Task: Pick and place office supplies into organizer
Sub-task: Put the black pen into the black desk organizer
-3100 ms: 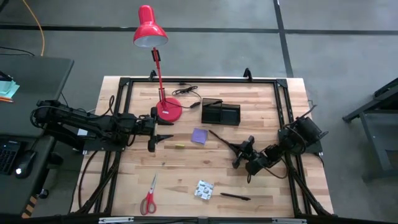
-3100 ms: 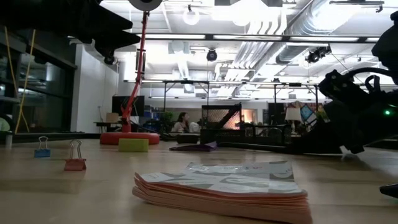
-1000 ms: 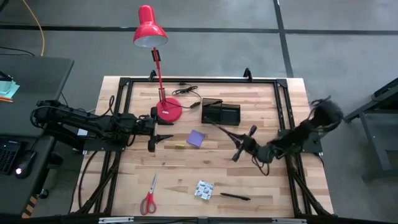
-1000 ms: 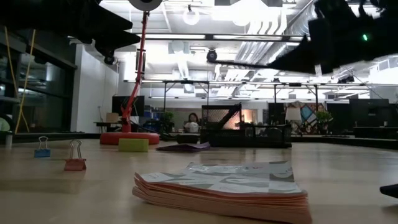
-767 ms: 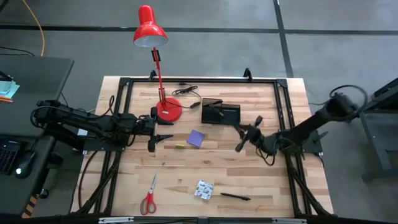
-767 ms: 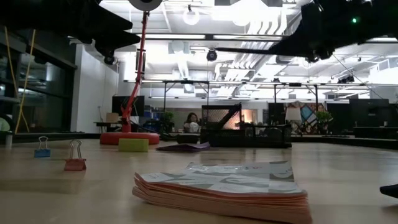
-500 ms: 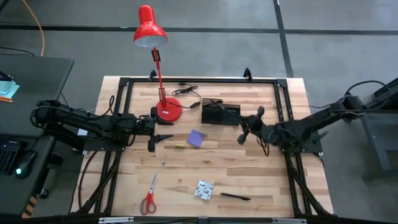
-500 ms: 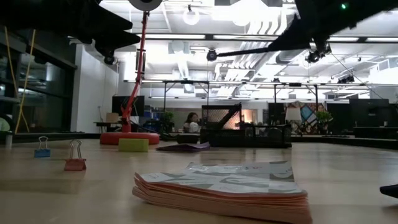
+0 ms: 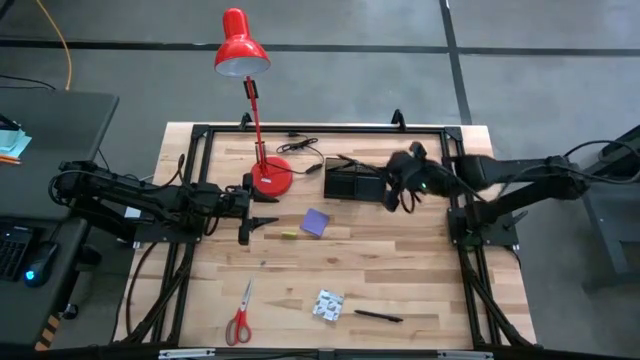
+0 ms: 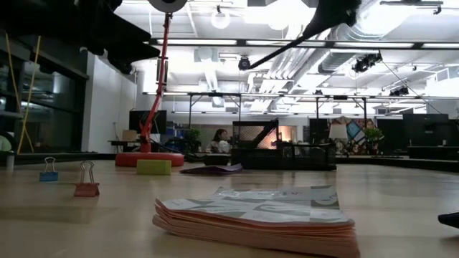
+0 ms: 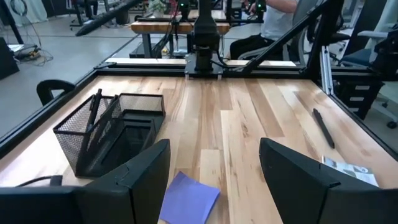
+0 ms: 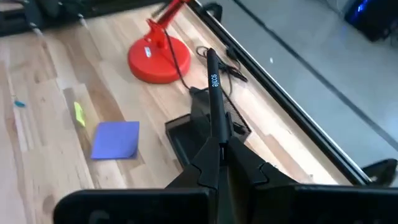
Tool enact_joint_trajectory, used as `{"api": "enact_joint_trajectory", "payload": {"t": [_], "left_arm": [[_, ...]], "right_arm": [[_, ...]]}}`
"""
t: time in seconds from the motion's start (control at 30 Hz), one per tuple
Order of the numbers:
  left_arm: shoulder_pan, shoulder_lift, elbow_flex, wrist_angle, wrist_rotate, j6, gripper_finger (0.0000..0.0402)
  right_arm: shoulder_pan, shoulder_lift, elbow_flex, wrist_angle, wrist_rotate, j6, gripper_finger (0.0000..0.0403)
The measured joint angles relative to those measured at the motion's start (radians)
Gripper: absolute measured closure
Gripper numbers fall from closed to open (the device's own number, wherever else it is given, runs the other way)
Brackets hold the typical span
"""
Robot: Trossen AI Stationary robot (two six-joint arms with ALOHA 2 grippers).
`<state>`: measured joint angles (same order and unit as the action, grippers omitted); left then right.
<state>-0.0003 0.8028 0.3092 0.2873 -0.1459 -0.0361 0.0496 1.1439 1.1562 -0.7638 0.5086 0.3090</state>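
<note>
My right gripper (image 12: 217,149) is shut on a thin black pen (image 12: 212,87) and hangs above the black mesh organizer (image 9: 355,182) at the table's far middle. Another pen (image 11: 95,107) stands inside the organizer (image 11: 112,130). My left gripper (image 9: 250,215) waits open at the left, well above the table, with the purple notepad (image 11: 189,196) lying ahead of its fingers. Flat on the table lie red-handled scissors (image 9: 240,320), a patterned packet (image 9: 328,305), a further black pen (image 9: 377,316) and a small yellow piece (image 9: 289,234). My right gripper pinches the pen near its back end (image 12: 216,138) between its two fingers. The fingers come from the table's right, slanting down, and lie roughly along the pen, which sticks out ahead of them. The pen (image 10: 280,54) is lifted clear, tilted, its free end lower and over the organizer.
The red desk lamp stands on its round base (image 9: 270,178) just left of the organizer, its cable (image 9: 300,148) behind it. A black frame (image 9: 450,160) borders the table. Two binder clips (image 10: 86,186) stand near the low camera.
My right gripper, still shut on the pen, has risen and gone toward the table's far edge, from the middle right to above the organizer, tipping its fingers downward. The pen has gone up with it, clear of the table, and now slants down toward the organizer.
</note>
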Motion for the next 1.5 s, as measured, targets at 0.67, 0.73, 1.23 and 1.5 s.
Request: {"api": "enact_joint_trajectory", "payload": {"t": [0.67, 0.73, 1.23, 1.5], "left_arm": [[0.000, 0.000, 0.000, -0.022, 0.000, -0.048, 0.0169], [0.000, 0.000, 0.000, -0.024, 0.000, -0.048, 0.0169], [0.000, 0.000, 0.000, -0.022, 0.000, -0.051, 0.0169], [0.000, 0.000, 0.000, -0.029, 0.000, -0.050, 0.0169]], "right_arm": [[-0.296, 0.466, 0.521, -0.477, -0.361, -0.131, 0.0403], [-0.308, 0.495, 0.559, -0.487, -0.397, -0.140, 0.0403], [-0.443, 0.724, 0.720, -0.592, -0.524, -0.262, 0.0403], [-0.501, 0.849, 0.756, -0.561, -0.597, -0.326, 0.0403]]}}
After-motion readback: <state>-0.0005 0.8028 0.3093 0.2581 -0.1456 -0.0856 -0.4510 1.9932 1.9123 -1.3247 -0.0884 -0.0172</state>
